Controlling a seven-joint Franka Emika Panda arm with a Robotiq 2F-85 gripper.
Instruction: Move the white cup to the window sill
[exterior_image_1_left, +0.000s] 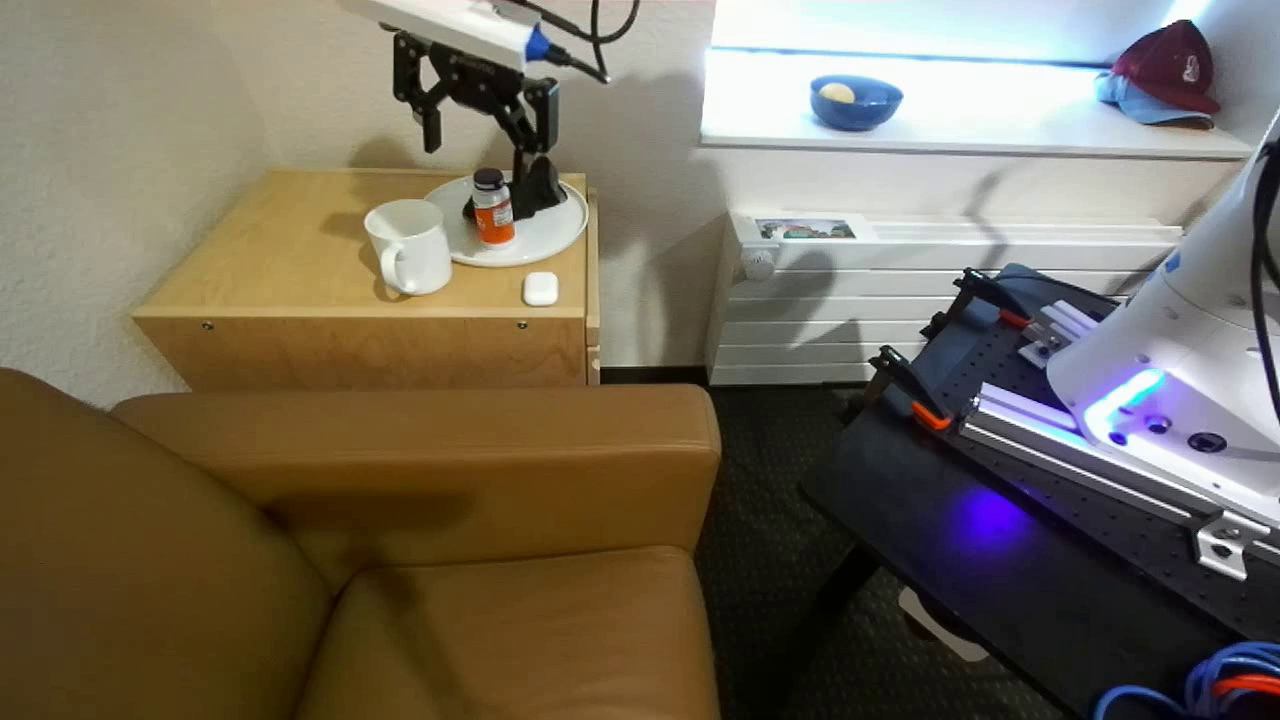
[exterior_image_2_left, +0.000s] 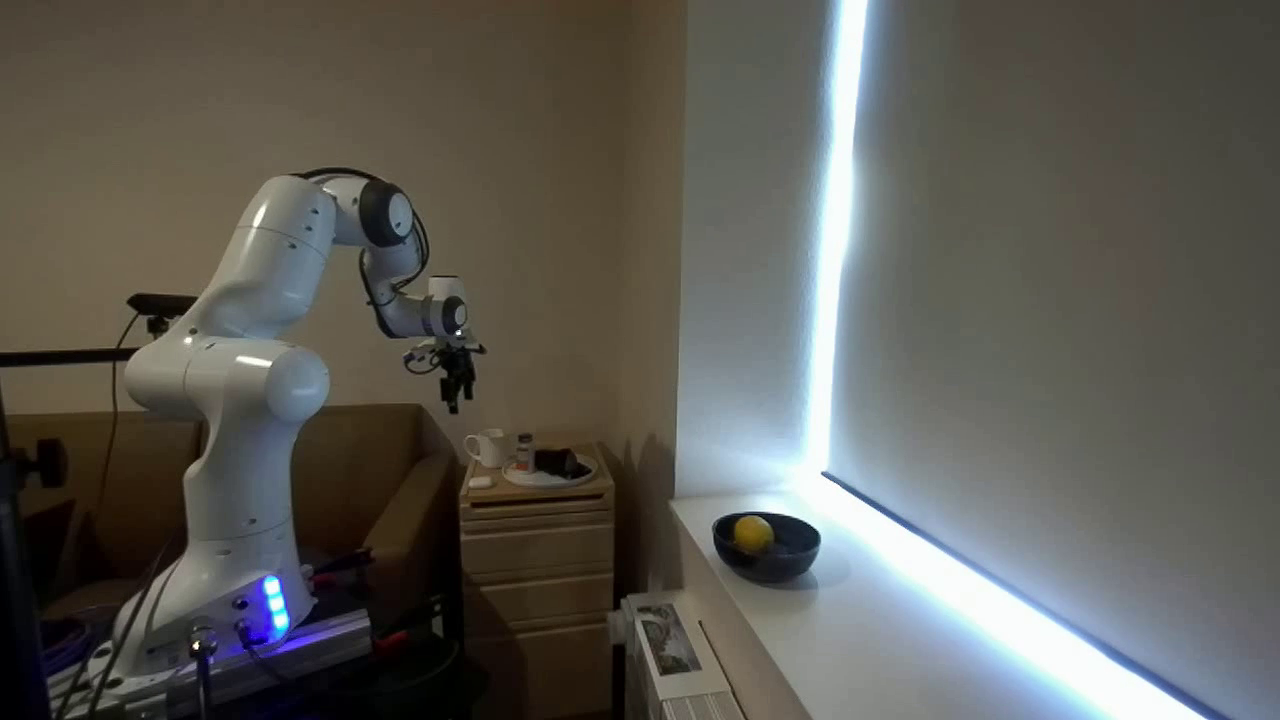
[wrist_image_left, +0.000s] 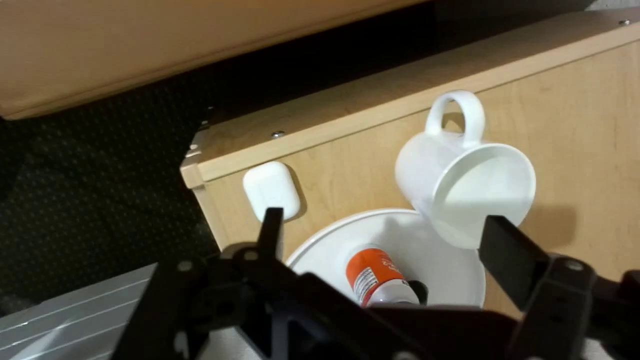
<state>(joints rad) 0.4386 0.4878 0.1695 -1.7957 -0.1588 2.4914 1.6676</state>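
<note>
The white cup (exterior_image_1_left: 418, 258) stands upright on the light wooden cabinet top, beside the round white plate. Its handle points toward the sofa side. It also shows in an exterior view (exterior_image_2_left: 488, 449) and in the wrist view (wrist_image_left: 425, 167), where its open mouth appears empty. My gripper (exterior_image_1_left: 488, 138) is open and empty, above the cabinet and higher than the cup. In the wrist view the gripper (wrist_image_left: 384, 220) has its fingers wide apart, with one fingertip overlapping the cup's rim in the picture. The window sill (exterior_image_1_left: 980, 115) is the bright white ledge, also in an exterior view (exterior_image_2_left: 850, 630).
The plate (exterior_image_1_left: 550, 235) holds an orange-labelled bottle (exterior_image_1_left: 494, 212) and a dark object (exterior_image_1_left: 540, 188). A small white case (exterior_image_1_left: 541, 289) lies near the cabinet edge. A blue bowl (exterior_image_1_left: 855, 103) with a yellow fruit and caps (exterior_image_1_left: 1165, 75) are on the sill. A radiator (exterior_image_1_left: 820, 310) is below.
</note>
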